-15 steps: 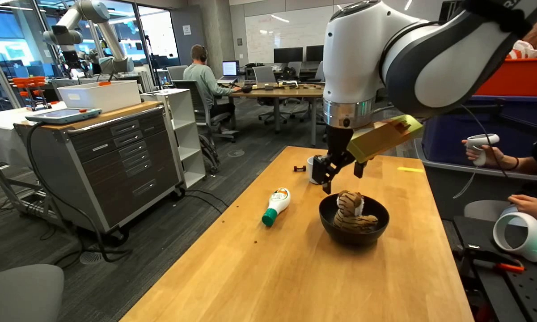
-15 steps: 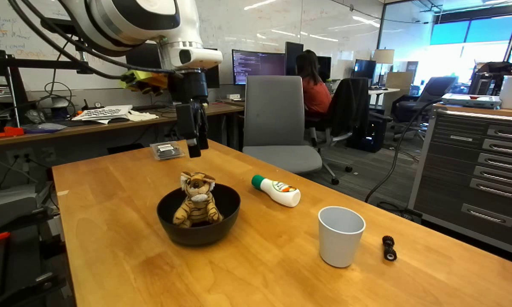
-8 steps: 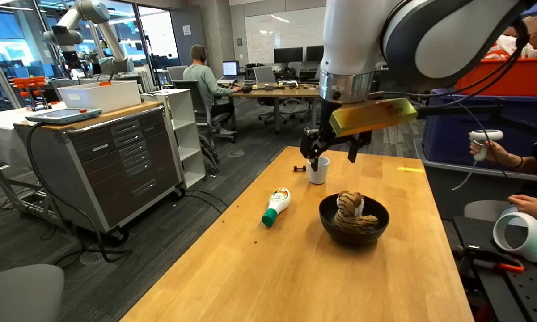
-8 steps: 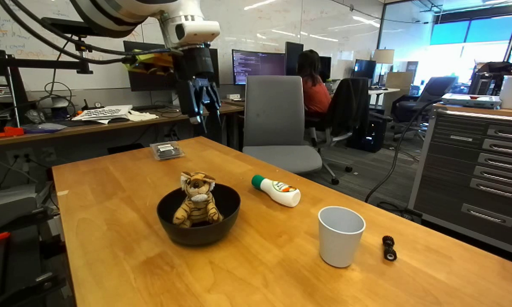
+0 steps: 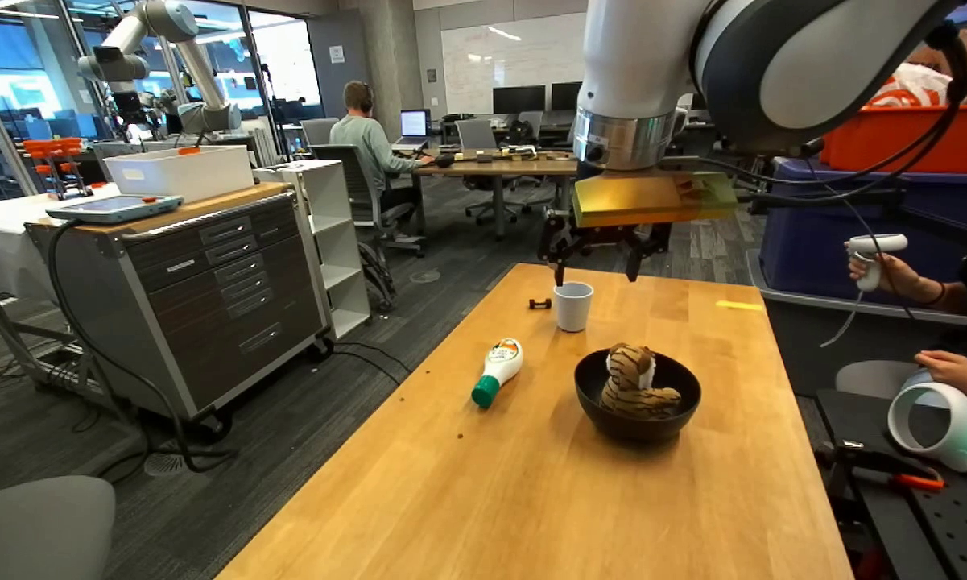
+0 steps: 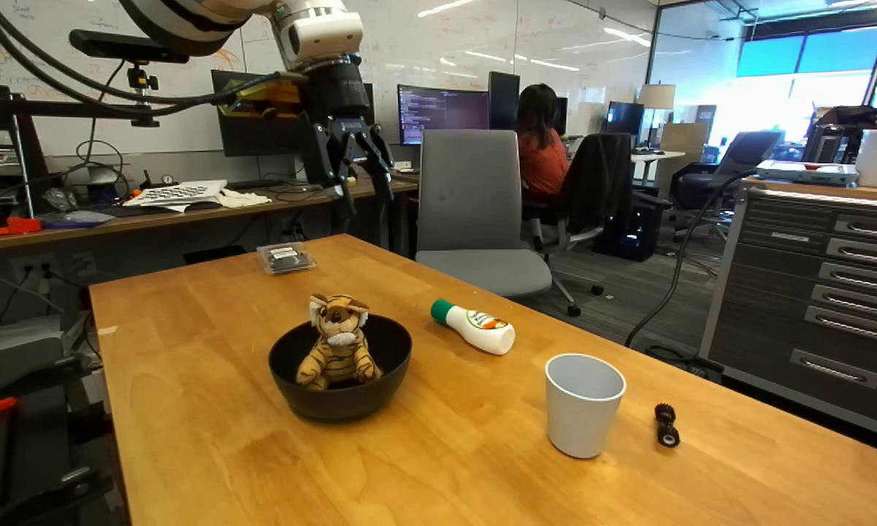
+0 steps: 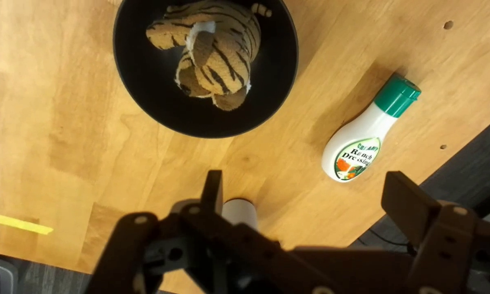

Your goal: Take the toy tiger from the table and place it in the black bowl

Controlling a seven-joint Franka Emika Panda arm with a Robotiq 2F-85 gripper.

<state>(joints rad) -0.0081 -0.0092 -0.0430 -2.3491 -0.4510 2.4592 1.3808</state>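
There sits the plush tiger, upright inside the matte black bowl, its head showing above the far rim, and up over the worktop hangs the gripper, released, jaws spread wide, well apart from toy and bowl alike. The wrist view looks down on dark stripes across a tan head and back, brown ears edged in white, the tiger's body ringed by black. Overhead leans the Franka arm, a yellow block carried at its wrist. Down on the wood, near the bowl but apart from it, a bottle of Creamy Ranch Dressing lies on its side, green cap in place. Farther along stands a pale cup, upright, and just beside it a small black dumbbell-shaped piece. In an exterior view one jaw lines up with the cup's rim, though the gap between them I can't judge from that angle. A clear plastic box rests near the worktop's edge, and a strip of yellow tape lies flat on the surface. Over here a hand grips a white controller, while farther back a person in a grey-green sweater sits before a laptop.
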